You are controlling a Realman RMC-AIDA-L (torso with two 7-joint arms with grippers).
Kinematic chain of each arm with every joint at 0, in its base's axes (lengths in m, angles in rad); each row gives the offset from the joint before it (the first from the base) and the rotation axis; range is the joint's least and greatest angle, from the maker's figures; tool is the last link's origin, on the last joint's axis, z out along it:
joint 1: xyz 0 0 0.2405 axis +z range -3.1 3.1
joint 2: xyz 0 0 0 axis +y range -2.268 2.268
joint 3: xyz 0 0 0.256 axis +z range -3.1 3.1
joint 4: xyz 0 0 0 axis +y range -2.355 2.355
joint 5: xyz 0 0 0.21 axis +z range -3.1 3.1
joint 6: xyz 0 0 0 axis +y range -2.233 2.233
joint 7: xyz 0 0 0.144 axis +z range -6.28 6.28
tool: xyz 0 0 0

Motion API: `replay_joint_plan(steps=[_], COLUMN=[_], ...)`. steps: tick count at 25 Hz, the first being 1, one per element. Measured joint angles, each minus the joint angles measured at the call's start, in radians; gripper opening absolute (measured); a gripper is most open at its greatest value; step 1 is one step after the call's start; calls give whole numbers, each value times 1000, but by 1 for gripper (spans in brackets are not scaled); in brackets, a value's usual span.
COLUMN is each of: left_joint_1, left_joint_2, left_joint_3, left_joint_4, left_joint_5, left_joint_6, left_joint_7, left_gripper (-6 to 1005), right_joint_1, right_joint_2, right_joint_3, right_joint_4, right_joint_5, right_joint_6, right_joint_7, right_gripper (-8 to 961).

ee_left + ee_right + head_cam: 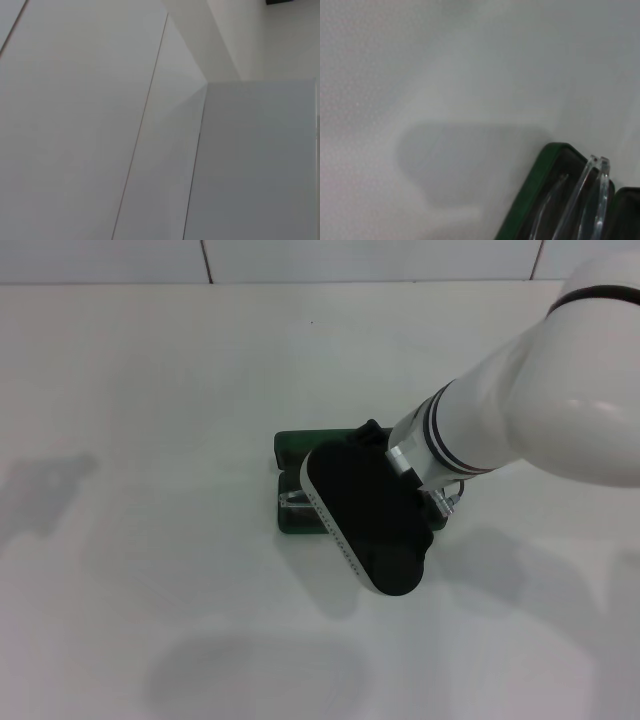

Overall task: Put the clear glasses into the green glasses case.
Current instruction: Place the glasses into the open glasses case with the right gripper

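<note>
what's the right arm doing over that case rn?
The right arm reaches in over the green glasses case, which lies open on the white table; its wrist hides most of the case in the head view. The right wrist view shows the clear glasses in the open case, with the folded arms poking up above the rim. The right gripper's fingers are not visible in any view. The left arm is out of sight, its camera facing blank panels.

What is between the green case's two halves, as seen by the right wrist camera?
The clear glasses lie folded in the open green glasses case, their arms showing in the right wrist view.
</note>
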Motion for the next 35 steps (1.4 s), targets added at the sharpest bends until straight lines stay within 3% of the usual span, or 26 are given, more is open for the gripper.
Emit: replay_joint_plan(steps=[17, 23, 35], left_joint_1=[4, 4, 14], left_joint_2=[-3, -4, -5], left_joint_3=[0, 0, 0], left_joint_4=[0, 0, 0], left_joint_5=[0, 0, 0], left_joint_6=[0, 2, 8], left_joint_7=[2, 2, 2], left_gripper=[48, 48, 49], right_joint_1=[-9, -28, -56], right_joint_2=[0, 0, 0], right_joint_3=[-12, -25, -51], right_joint_4=[-6, -31, -96], right_joint_5=[-43, -71, -102], right_joint_6=[-5, 9, -27], right_joint_7=[33, 39, 66], right_gripper=[125, 291, 298])
